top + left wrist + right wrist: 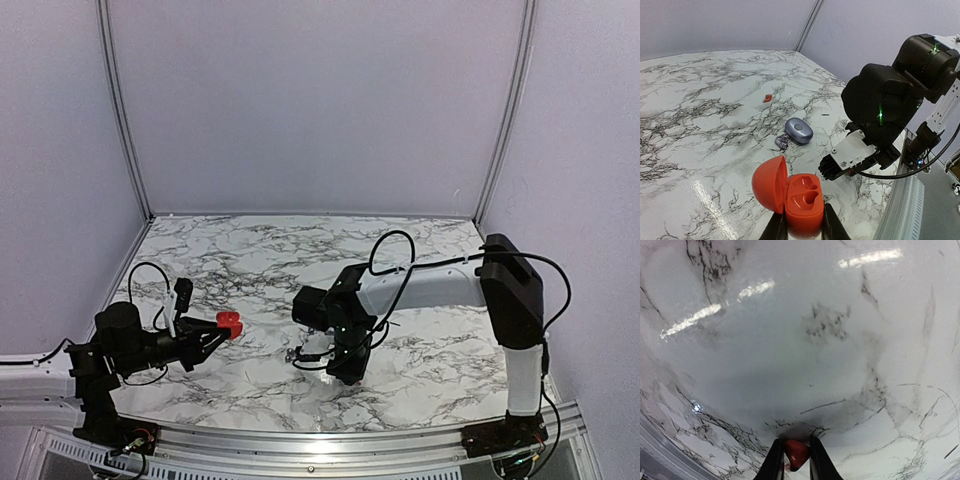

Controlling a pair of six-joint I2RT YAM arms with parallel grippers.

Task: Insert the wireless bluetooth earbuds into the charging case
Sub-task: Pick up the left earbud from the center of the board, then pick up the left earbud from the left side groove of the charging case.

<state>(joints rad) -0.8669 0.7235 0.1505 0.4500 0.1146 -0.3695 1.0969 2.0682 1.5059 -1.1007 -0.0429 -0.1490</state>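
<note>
Red plastic fills the bottom of the left wrist view: the open charging case [802,200], lid tipped back to the left, is clamped between the fingers of the left gripper [803,226], and both of its moulded sockets are empty. Beyond it on the marble table [700,115] lie a closed blue-grey case [799,130] with a silvery-grey knobbly object just beside it. Farther off, well apart from them, lies a loose red earbud [767,98]. The right arm [890,95] looms black at the right of that view, above the table near the grey case, and it hides what its own fingers carry. Only the right wrist camera shows that: the right gripper [795,461] is pinched onto a second red earbud [797,452], held low over the marble. From the top camera the red case shows at the left arm's tip, while the right arm crowds the spot by the grey case; a pale glint there may be the silvery object, though it is too small to tell
</note>
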